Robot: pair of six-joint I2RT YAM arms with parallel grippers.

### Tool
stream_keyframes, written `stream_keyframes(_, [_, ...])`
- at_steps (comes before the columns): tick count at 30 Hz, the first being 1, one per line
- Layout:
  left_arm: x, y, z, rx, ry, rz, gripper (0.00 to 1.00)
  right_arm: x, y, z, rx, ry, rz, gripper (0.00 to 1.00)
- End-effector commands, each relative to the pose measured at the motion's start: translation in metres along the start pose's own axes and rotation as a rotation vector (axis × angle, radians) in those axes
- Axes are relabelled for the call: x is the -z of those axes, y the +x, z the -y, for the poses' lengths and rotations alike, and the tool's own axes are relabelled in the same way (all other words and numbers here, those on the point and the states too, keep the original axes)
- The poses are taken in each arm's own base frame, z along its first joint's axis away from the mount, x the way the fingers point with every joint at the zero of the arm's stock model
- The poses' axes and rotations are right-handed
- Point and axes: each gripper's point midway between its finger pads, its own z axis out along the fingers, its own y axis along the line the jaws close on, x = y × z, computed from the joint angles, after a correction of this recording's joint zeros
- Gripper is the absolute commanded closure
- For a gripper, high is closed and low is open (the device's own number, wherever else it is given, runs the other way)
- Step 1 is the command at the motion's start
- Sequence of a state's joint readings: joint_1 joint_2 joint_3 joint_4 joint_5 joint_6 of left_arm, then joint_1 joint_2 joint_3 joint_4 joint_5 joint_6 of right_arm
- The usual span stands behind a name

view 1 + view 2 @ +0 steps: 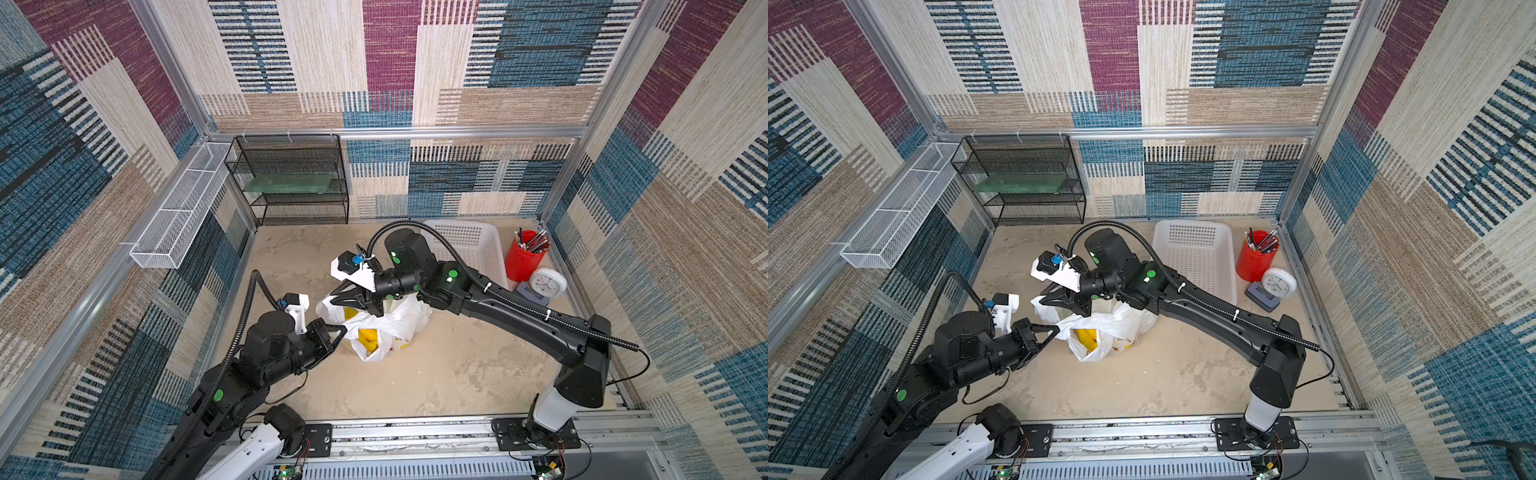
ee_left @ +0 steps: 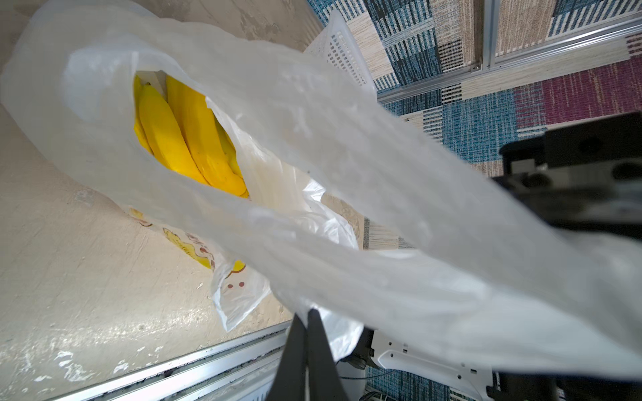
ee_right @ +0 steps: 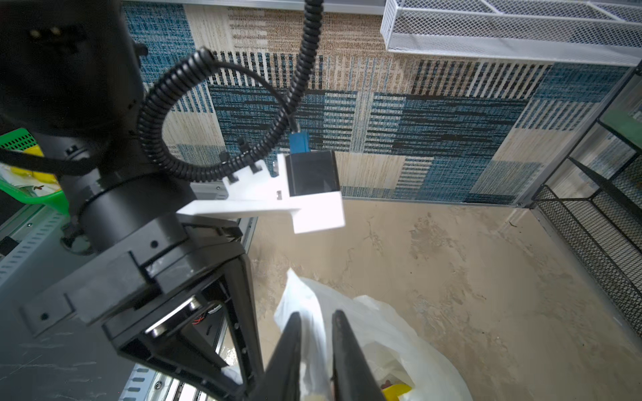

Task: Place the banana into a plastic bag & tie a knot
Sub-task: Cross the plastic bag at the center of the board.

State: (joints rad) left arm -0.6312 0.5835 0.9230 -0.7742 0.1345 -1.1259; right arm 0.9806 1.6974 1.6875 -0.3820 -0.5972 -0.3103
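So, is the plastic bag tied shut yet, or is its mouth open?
Open, not tied. The left wrist view shows yellow bananas through the gaping mouth of the plastic bag; no knot is visible.

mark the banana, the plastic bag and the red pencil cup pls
banana (image 2: 194, 139): left wrist view, middle of the yellow peel.
plastic bag (image 1: 405, 318): in a top view, crumpled white side.
red pencil cup (image 1: 524, 261): in a top view, outer wall.

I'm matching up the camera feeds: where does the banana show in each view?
Top view: banana just below centre, yellow inside the plastic bag.
Top view: same, slightly left of centre.
Left wrist: large, seen through the plastic bag's open mouth.
Right wrist: only a yellow sliver through the plastic; cannot tell if banana.
Shared landmark: the plastic bag, in all four.
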Motion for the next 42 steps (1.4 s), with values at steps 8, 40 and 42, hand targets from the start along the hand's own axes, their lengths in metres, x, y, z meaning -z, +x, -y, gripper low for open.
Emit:
stream_keyframes(8, [0.007, -0.013, 0.011, 0.043, -0.020, 0.043, 1.00, 0.059, 0.029, 0.034, -0.122, 0.143, 0.007, 1.00])
stream_keyframes(40, [-0.012, -0.026, 0.019, 0.367, -0.100, 0.056, 1.00, 0.061, 0.096, -0.039, -0.270, 0.207, -0.009, 1.00])
stream_keyframes(42, [-0.012, -0.018, 0.015, 0.388, -0.112, 0.016, 1.00, 0.060, 0.097, -0.041, -0.272, 0.206, -0.011, 1.00])
